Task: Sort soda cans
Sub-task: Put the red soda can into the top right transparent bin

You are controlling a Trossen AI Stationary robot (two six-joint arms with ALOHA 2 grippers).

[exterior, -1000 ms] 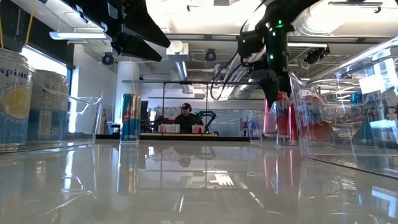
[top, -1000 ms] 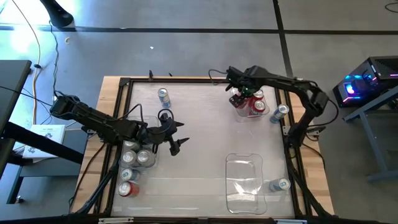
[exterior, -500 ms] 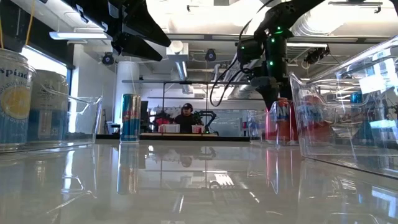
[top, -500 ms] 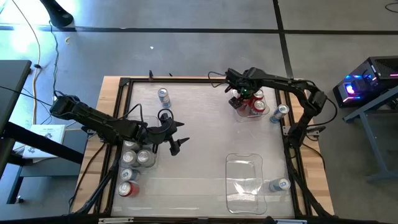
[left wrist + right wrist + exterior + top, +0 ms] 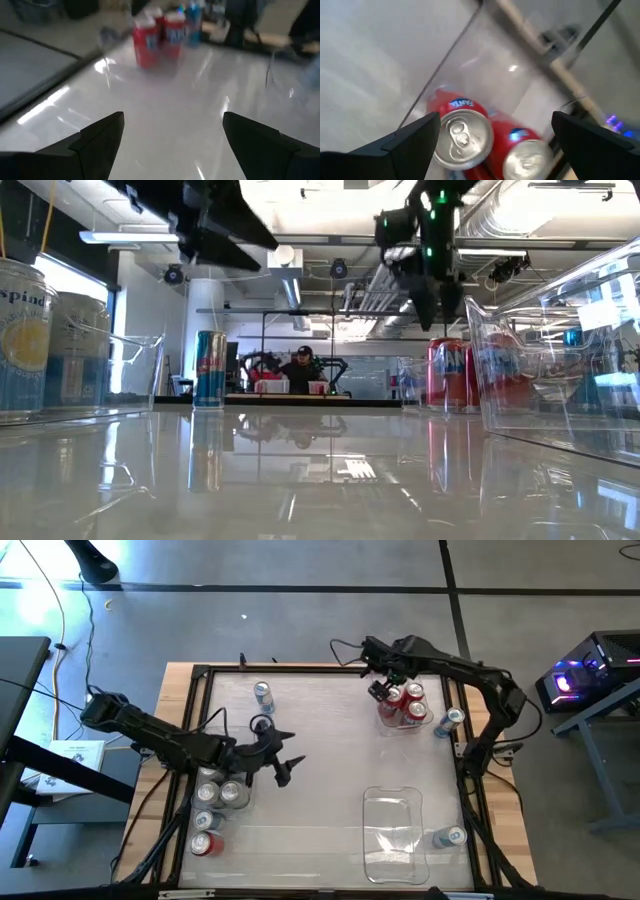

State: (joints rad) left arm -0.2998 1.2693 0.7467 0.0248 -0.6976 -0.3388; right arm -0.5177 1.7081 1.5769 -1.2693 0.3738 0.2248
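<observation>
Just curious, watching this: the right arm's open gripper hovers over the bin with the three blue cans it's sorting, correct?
Not quite. The three cans in that bin are red, not blue, as the right wrist view shows. The rest holds: the right gripper is open and hovers above them.

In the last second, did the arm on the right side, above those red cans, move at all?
Yes. The right gripper has lifted up and away from the red cans in their clear bin, its fingers open and empty; a second ago it reached down among them.
</observation>
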